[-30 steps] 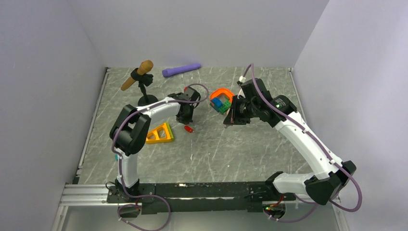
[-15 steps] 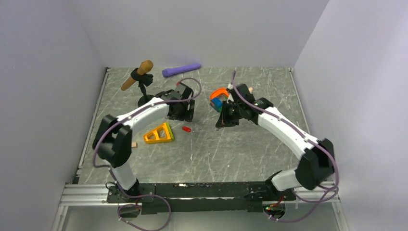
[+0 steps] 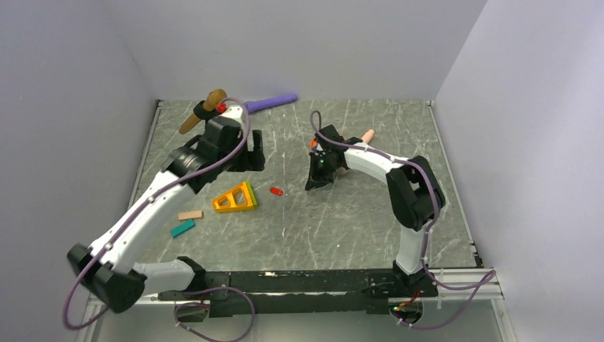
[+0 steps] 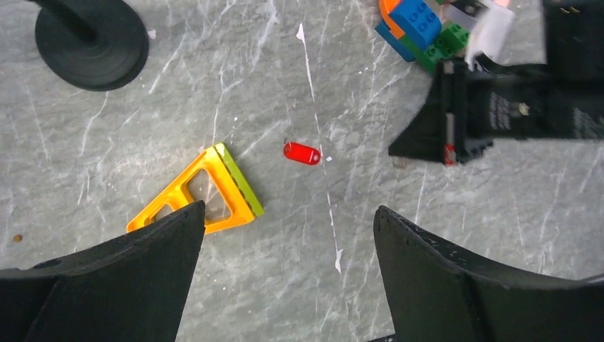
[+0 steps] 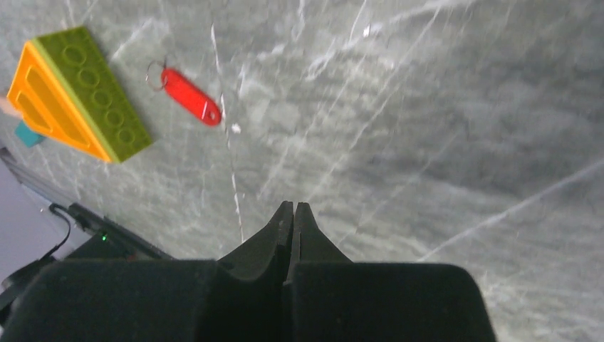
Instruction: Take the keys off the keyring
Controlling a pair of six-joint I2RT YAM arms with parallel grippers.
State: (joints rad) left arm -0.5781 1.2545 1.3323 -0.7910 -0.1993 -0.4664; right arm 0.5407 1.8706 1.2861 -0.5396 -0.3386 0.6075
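Note:
The keyring, a small red oval tag, lies flat on the grey marble table with a thin wire ring at one end. My left gripper hangs open high above the table, to the left of the tag, with nothing between its fingers. My right gripper is shut on a small thin thing, low over the table to the right of the tag. Neither gripper touches the tag.
A yellow triangle with a green edge lies left of the tag. An orange loop with blue and green blocks sits behind the right wrist. A wooden mallet on a black stand, a purple cylinder and tan and teal blocks lie around.
My left gripper went from shut to open and drew back up and to the left, away from the red tag. My right gripper slid left towards the tag, still shut.

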